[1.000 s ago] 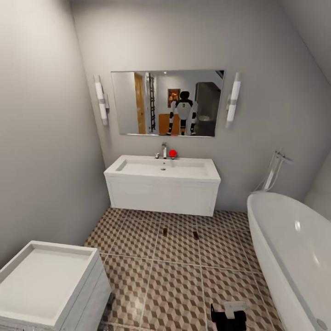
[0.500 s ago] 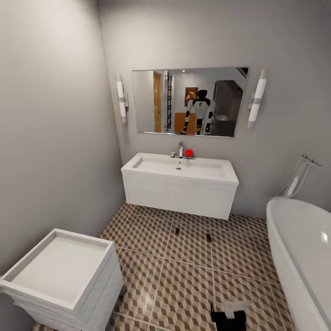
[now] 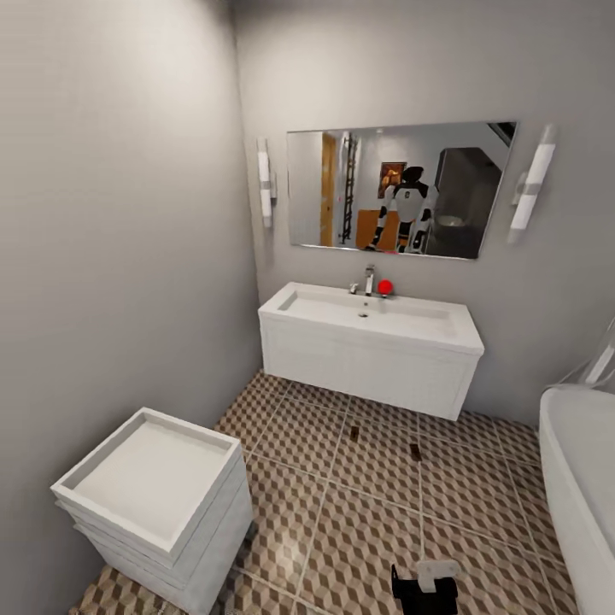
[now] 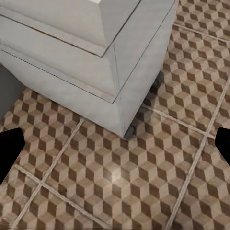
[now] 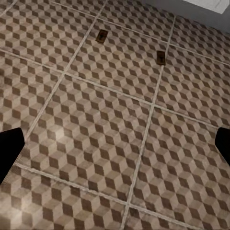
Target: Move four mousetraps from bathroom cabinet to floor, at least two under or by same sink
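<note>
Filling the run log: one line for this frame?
mousetraps: two on floor before sink | left gripper: open, empty | right gripper: open, empty

We count two mousetraps, one (image 3: 354, 433) and another (image 3: 415, 451), on the bathroom floor (image 3: 376, 530); one bathroom sink (image 3: 371, 316) with one tap (image 3: 369, 279); one mirror (image 3: 397, 188); two wall lamps (image 3: 266, 183) (image 3: 531, 193); one bathtub (image 3: 585, 478); one white cabinet.
</note>
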You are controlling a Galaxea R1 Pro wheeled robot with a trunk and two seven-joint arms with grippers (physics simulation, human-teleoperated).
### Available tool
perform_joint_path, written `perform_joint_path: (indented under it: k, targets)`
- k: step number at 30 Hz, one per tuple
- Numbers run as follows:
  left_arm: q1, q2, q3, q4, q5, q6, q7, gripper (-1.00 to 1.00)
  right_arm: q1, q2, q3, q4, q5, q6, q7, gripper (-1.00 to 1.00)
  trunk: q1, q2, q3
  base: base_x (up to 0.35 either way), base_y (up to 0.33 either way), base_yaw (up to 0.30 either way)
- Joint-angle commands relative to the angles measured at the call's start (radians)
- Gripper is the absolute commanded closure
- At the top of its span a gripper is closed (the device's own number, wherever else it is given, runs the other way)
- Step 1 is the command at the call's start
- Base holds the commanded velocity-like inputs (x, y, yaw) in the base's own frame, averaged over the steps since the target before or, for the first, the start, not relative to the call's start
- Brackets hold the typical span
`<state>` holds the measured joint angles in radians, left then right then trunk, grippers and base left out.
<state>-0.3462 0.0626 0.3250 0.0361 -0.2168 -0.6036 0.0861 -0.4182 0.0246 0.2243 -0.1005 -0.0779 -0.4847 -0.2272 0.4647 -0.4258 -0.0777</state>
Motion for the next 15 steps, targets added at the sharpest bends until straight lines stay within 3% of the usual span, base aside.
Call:
perform_joint_path:
  k: [1, 15]
  targets:
    - [-0.002, 0.0, 0.002, 0.004, -0.011, -0.005, 0.009, -1.0, -0.001, 0.0, 0.009, 0.001, -0.008, -0.003, -0.004, -1.0, 0.001, -0.002, -0.002, 0.0, 0.0, 0.26]
    - [-0.002, 0.0, 0.001, 0.004, -0.01, -0.006, 0.009, -1.0, -0.001, 0.0, 0.009, 0.001, -0.008, -0.003, -0.004, -1.0, 0.001, -0.002, -0.002, 0.0, 0.0, 0.26]
